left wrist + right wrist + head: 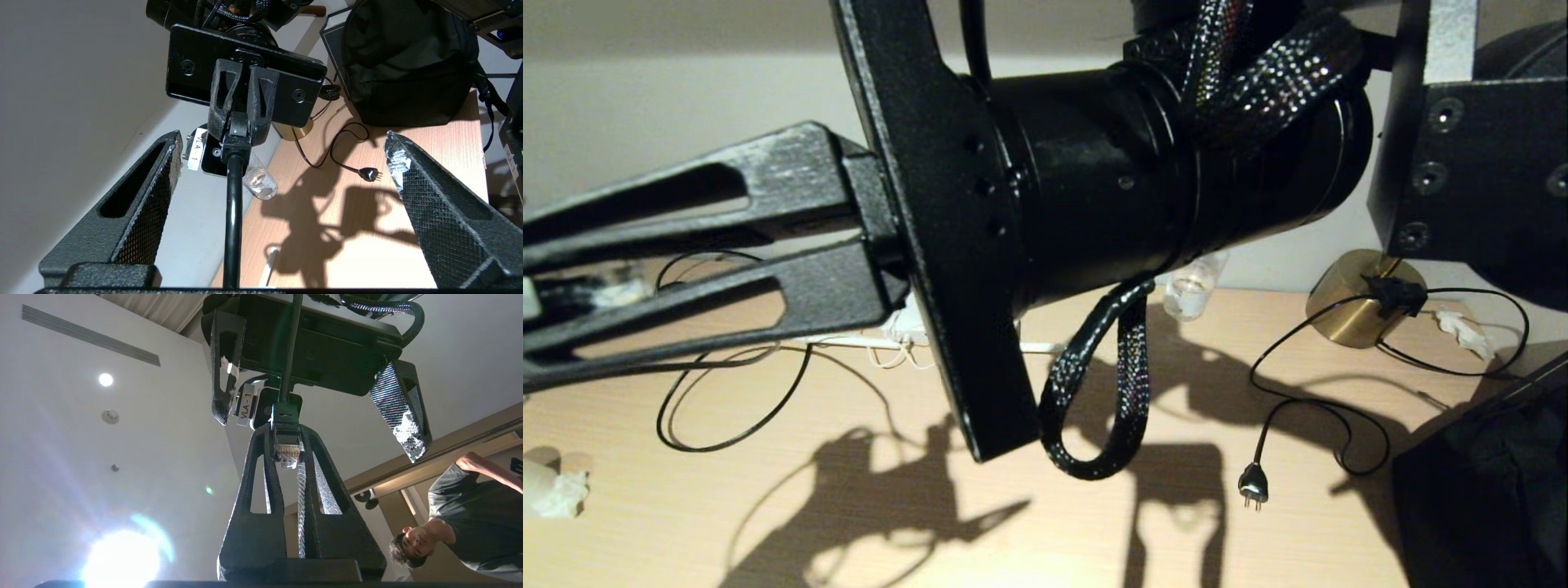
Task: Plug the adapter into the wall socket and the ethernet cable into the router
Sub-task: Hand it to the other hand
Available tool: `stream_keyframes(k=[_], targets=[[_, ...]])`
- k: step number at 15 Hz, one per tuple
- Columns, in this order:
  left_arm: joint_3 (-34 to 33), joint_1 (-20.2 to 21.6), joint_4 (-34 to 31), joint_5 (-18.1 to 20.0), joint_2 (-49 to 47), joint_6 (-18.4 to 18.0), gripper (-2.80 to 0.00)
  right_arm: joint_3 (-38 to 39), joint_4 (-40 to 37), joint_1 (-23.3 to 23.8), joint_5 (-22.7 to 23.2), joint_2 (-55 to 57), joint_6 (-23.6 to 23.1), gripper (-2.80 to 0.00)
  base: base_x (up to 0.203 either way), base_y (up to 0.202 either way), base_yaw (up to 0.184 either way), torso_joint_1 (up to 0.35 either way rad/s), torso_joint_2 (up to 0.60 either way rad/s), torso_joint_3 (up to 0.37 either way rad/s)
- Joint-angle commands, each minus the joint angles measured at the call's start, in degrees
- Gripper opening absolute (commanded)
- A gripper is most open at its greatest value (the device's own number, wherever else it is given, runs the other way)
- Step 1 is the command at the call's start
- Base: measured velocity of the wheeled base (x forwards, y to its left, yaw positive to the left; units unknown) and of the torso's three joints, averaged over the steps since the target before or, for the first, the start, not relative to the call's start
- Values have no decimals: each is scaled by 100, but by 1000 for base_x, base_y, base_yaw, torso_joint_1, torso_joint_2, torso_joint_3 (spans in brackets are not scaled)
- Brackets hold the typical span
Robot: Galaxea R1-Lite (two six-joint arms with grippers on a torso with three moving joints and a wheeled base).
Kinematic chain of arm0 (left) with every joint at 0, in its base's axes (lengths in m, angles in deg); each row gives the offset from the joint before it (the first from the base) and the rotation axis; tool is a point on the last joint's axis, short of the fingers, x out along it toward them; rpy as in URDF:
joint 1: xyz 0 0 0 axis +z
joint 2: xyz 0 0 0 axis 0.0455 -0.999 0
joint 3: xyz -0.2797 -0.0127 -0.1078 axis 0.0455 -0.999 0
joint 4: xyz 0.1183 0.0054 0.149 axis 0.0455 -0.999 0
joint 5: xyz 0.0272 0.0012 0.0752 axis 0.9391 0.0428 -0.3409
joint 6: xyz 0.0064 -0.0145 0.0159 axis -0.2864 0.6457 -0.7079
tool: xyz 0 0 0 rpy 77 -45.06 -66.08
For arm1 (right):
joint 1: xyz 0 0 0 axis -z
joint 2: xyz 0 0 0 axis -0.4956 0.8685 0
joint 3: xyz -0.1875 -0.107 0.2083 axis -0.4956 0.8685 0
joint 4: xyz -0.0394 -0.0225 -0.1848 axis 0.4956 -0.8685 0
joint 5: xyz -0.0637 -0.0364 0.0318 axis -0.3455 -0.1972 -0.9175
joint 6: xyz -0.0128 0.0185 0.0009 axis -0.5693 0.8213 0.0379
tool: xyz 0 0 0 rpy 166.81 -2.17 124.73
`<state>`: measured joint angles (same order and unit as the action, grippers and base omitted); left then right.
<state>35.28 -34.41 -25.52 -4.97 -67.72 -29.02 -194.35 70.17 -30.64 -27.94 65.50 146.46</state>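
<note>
In the head view, the right gripper (539, 322) reaches toward the left edge of the frame, its wrist filling the upper middle. At the far left its fingers (686, 302) lie close together. In the right wrist view the same gripper (288, 453) is clamped on the clear, gold-pinned connector (288, 451) of the ethernet cable (290, 343), whose black cord runs to the upper middle of that frame. The left gripper (318, 412) faces it from above there, fingers spread wide and holding nothing; in the left wrist view its fingers (143, 196) frame the held cable (233, 212). On the wooden table (1258, 539), thin black loops (727, 408) lie at lower left. Right of centre lie a black two-pin plug (1252, 485) and a brass lamp base (1356, 298). A black bag (1486, 490) sits at lower right. A person (470, 522) shows at the lower right of the right wrist view.
</note>
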Motion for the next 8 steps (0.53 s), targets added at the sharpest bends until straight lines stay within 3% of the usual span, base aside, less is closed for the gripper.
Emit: stream_keyframes(k=[1, 8], targets=[[-13, -1, 6, 21, 19, -21, 0, 1, -3, 6, 36, 12, 56, -280, 0, 0, 0, 0, 0, 0], [6, -1, -29, 21, 63, -4, 0, 1, -3, 15, 10, 12, 56, -280, 0, 0, 0, 0, 0, 0]])
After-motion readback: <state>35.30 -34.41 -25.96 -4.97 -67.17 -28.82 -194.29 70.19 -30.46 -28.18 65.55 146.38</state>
